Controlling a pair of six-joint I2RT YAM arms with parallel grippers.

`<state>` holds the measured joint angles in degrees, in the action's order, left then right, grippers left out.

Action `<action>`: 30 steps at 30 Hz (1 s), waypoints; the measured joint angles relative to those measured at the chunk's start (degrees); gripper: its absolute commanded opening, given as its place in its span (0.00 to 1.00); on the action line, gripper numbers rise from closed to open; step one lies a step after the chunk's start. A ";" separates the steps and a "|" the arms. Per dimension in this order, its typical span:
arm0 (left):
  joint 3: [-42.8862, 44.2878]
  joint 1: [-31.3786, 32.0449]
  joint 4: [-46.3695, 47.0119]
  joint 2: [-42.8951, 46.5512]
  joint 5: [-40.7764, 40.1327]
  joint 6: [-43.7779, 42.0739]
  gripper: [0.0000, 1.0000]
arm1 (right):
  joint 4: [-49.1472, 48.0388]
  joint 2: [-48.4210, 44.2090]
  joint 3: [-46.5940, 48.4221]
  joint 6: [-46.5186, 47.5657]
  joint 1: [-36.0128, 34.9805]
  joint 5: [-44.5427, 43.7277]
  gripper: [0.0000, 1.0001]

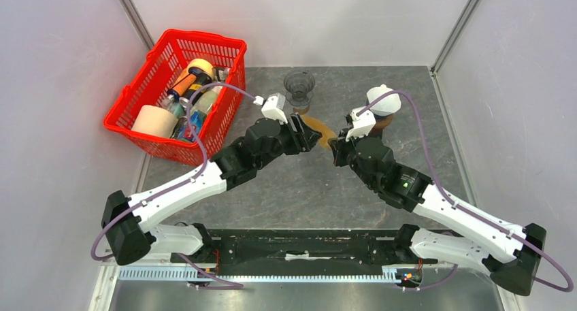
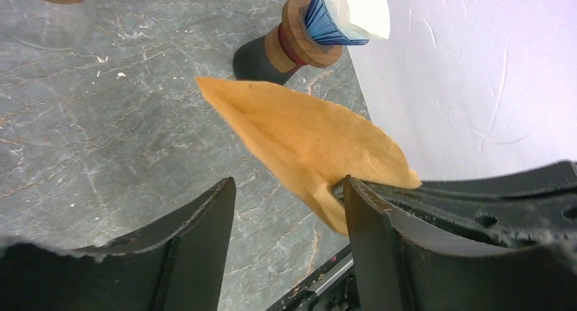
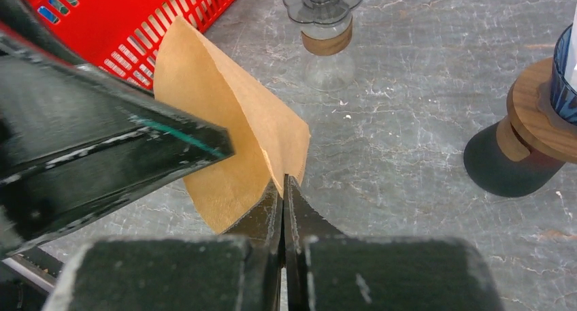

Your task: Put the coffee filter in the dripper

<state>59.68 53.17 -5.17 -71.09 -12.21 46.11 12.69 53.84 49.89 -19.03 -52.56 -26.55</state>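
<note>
A brown paper coffee filter (image 1: 324, 130) hangs above the middle of the table between both arms. My right gripper (image 1: 335, 148) is shut on its lower corner, and the pinch shows plainly in the right wrist view (image 3: 284, 182). My left gripper (image 2: 288, 182) is open, with its right finger (image 2: 381, 236) resting against the filter (image 2: 313, 134) and its left finger clear. A grey dripper (image 1: 299, 85) sits on a glass carafe at the back centre. A blue dripper (image 1: 382, 103) on a wood and dark stand holds a white filter.
A red basket (image 1: 136, 131) with bottles, tape rolls and other items stands at the back left, close to the left arm. Grey walls enclose the table on three sides. The arm bases and a black rail run along the near edge.
</note>
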 measured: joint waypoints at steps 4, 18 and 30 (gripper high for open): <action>0.09 0.00 1.36 -1.77 -0.68 1.60 0.27 | -1.55 0.76 -0.09 1.03 -1.70 -1.79 0.00; 4.22 0.26 -2.51 -4.07 -2.69 1.68 0.02 | -0.31 3.08 -0.94 -0.02 -2.62 -5.60 0.61; 14.21 4.26 -14.91 -9.57 -5.86 -4.35 0.02 | 5.62 8.70 5.05 -1.70 -2.62 -11.89 0.64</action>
<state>73.89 57.43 -20.08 -80.66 -18.06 41.76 18.31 62.54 54.94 -20.73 -55.18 -38.44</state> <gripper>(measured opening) 0.029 0.633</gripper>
